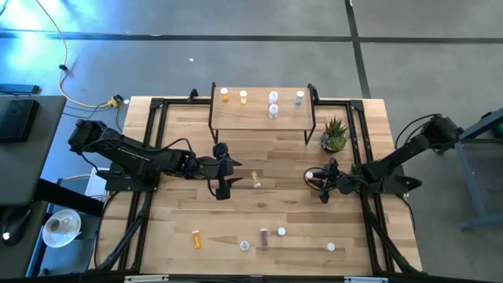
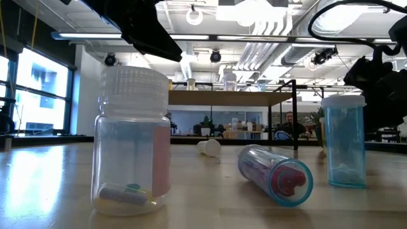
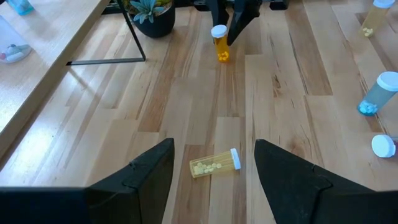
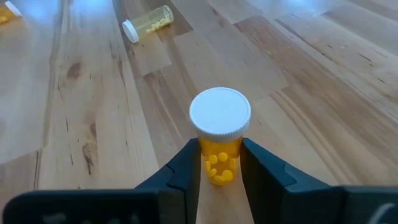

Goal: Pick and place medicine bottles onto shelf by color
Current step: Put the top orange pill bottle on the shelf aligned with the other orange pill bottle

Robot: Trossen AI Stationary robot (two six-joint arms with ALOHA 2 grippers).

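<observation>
Orange plastic with a white cap: from above, you see that bottle right of centre, standing at the right gripper. The left gripper hangs left of centre, a tipped yellow bottle just beside it. At the top, the shelf carries five bottles.

At table level, clear and blue bottles fill the foreground; the shelf sits far back, centre.

Past the left wrist, the fingers stand wide apart, empty, the yellow bottle lying between them at the bottom.

Past the right wrist, the fingers are clamped on the orange bottle's body, just under the cap. Judge it light, stiff and slick. Grip the ribless wall below the cap, not the cap itself, which may twist.
</observation>
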